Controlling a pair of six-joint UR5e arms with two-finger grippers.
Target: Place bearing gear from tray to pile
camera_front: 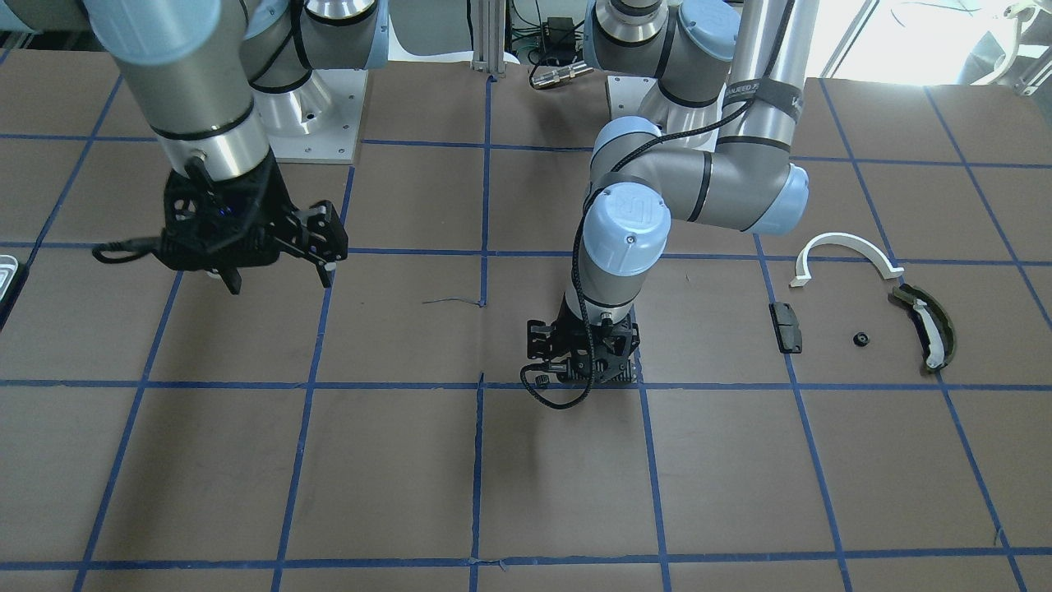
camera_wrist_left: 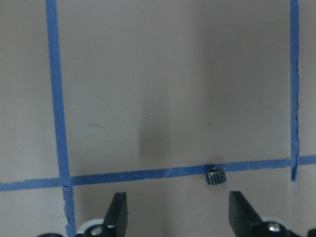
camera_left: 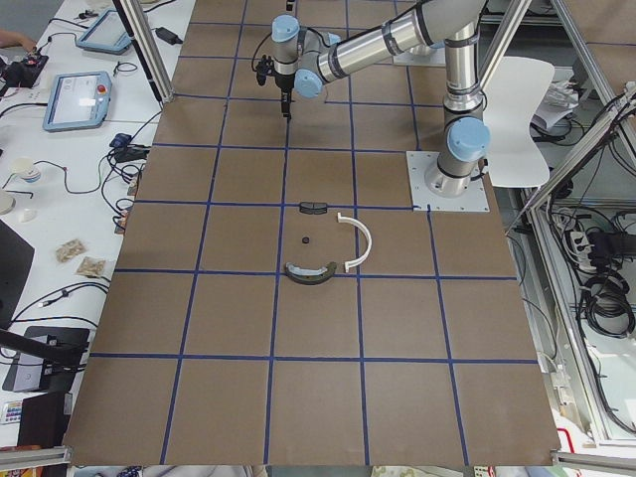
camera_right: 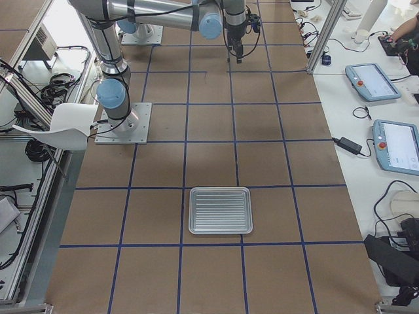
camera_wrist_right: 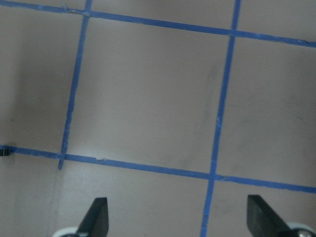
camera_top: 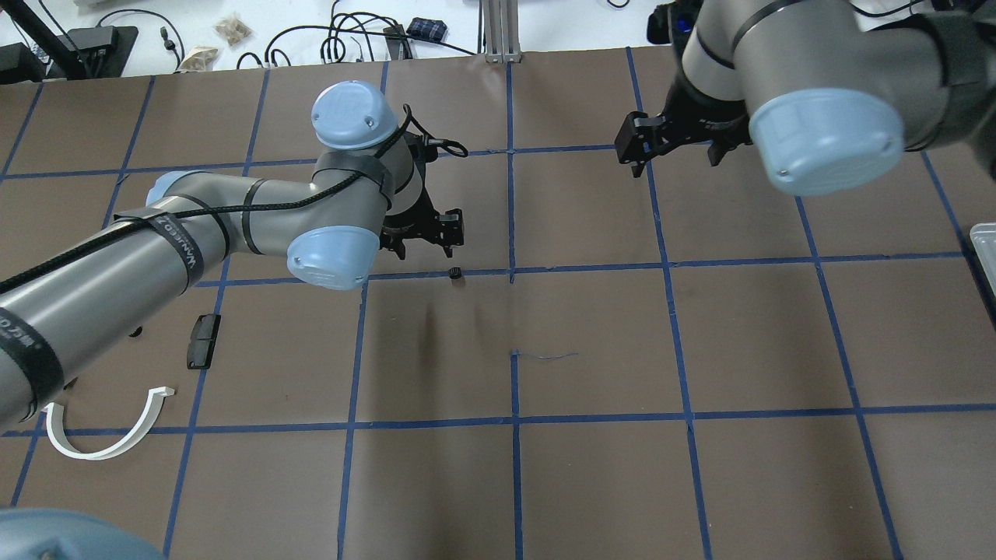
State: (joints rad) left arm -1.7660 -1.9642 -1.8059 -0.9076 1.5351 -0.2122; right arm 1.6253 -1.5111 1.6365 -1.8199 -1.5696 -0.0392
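Left wrist view shows bearing gear [camera_wrist_left: 215,176] on tape line [camera_wrist_left: 148,174]; front view shows it too. Left end effector [camera_wrist_left: 177,200] spread, empty; right end effector [camera_wrist_right: 178,202] likewise.

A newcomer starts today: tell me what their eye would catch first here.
The left arm's open tool hangs mid-table by a tiny black gear on a blue tape line. On the robot's left lie a white half-ring, an olive curved piece and a black block; the tray sits empty on its right.
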